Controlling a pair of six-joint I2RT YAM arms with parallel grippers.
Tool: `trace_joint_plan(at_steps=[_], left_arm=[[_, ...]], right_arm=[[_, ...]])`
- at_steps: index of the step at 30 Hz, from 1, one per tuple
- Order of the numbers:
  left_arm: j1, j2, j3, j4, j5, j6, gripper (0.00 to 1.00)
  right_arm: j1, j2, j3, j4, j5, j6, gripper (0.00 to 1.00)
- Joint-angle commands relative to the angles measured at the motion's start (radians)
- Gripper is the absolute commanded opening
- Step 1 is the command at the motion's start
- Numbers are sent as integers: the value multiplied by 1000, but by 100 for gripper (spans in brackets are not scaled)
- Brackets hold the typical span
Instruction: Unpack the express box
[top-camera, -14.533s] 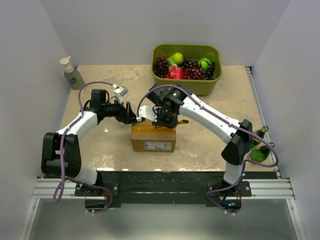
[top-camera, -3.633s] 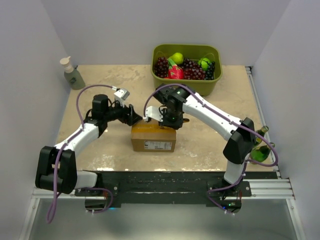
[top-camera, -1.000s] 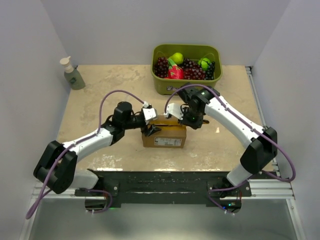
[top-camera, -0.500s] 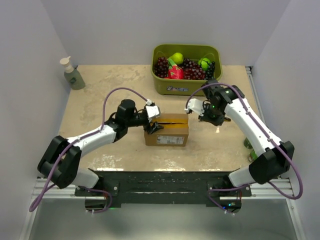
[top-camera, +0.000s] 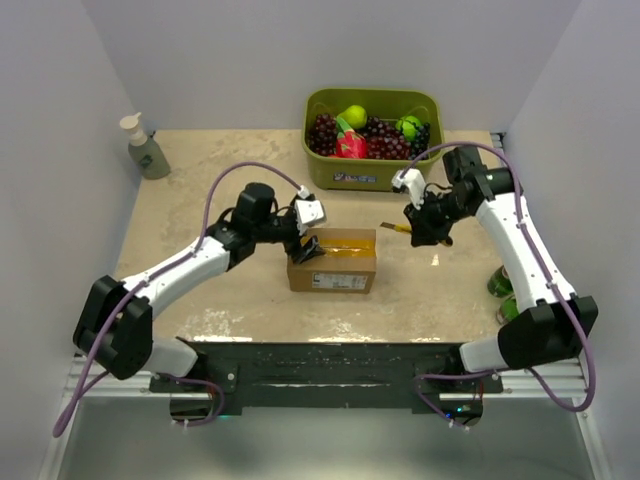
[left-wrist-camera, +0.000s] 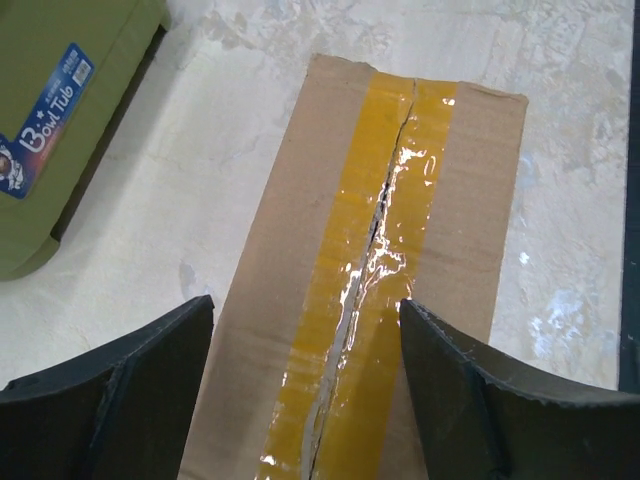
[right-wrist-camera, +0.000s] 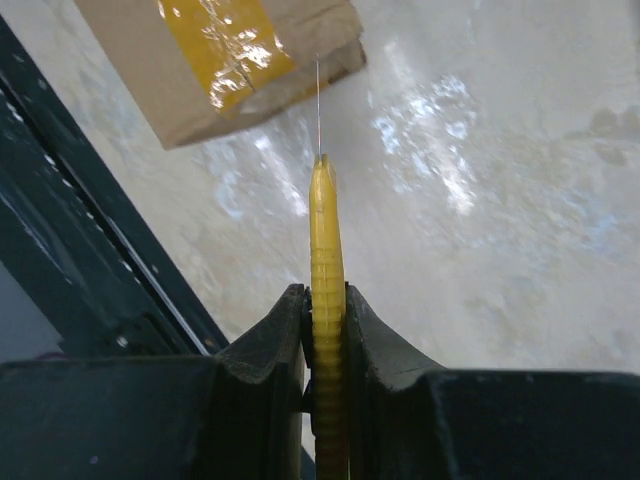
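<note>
Hazards: express box sits mid-table, flaps down, tape slit along the seam. Left gripper hovers over its left end, jaws apart. If you pry there, any uncut tape may drag the whole carton. Right gripper, near the box's right end, is clamped on a yellow cutter. Its bare blade could gouge your table or the cardboard.

Your left arm stretches forward and inward from its base, and your left gripper angles downward with its jaws spread wide, gripping nothing. Your right arm rises from its base and bends inward at the elbow. Your right gripper points toward the left arm, pinched tight on a thin yellow cutter that sticks out past its fingertips.
</note>
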Motion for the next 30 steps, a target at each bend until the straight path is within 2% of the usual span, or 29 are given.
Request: trace_joint_plan(at_steps=[1, 6, 8, 10, 13, 15, 19, 22, 23, 26, 30], left_arm=[[11, 14, 185, -255, 47, 37, 81], [-4, 73, 280, -361, 130, 71, 81], [-27, 104, 302, -410, 150, 137, 78], [-44, 141, 306, -471, 149, 194, 76], [-55, 167, 282, -499, 132, 195, 74], [-61, 185, 265, -507, 103, 208, 73], [-61, 204, 195, -482, -18, 260, 72], [-52, 184, 103, -407, -193, 228, 72], [-47, 155, 80, -396, -240, 228, 72], [-35, 101, 20, -396, -268, 229, 72], [-30, 72, -13, -413, -317, 225, 73]], right_arm=[[-42, -87, -146, 151, -249, 112, 0], [-84, -139, -293, 283, -421, 228, 0], [-99, -159, -325, 329, -456, 265, 0], [-119, -170, -370, 344, -504, 279, 0], [-151, -200, -391, 403, -530, 328, 0], [-173, -196, -408, 458, -532, 384, 0], [-223, -104, -415, 455, -515, 368, 0], [-268, -24, -413, 458, -515, 380, 0], [-271, -12, -412, 450, -512, 365, 0], [-271, 54, -385, 364, -512, 271, 0], [-270, 158, -341, 266, -622, 156, 0]])
